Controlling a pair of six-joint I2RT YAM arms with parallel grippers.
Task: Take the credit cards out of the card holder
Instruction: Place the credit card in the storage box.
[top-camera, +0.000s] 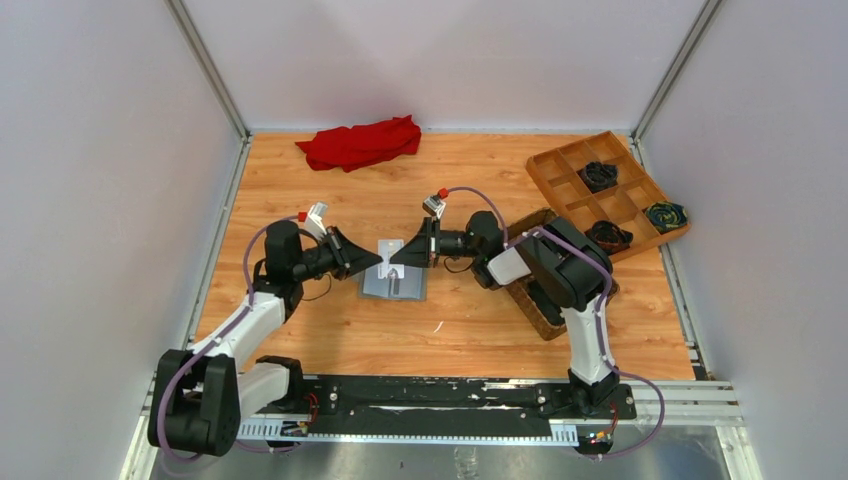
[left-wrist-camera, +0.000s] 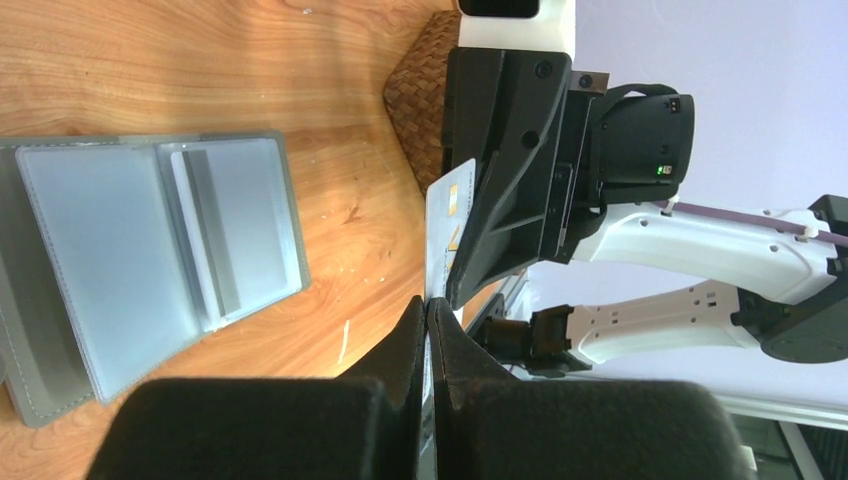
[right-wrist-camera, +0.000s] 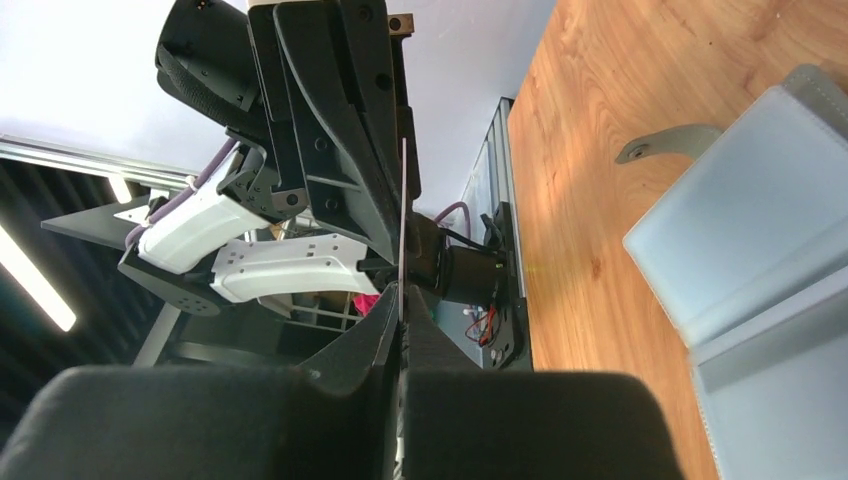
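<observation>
Pale credit card (left-wrist-camera: 447, 230) out of holder, upright in mid-air at centre of overhead frame, gold chip showing. Left fingers (left-wrist-camera: 405, 340) pinched shut on one end. Right fingers (right-wrist-camera: 375, 335) clamped on same card from opposite side, card edge-on between them. Grey card holder (top-camera: 395, 283) lies open on tabletop (top-camera: 460, 330) just below, pale slotted inside up. Brown woven basket (top-camera: 533, 310) right of centre, under right arm. Wooden divided tray (top-camera: 572, 157) upper right, dark items in some compartments. Red cloth (top-camera: 360, 143) top centre, by back wall.
</observation>
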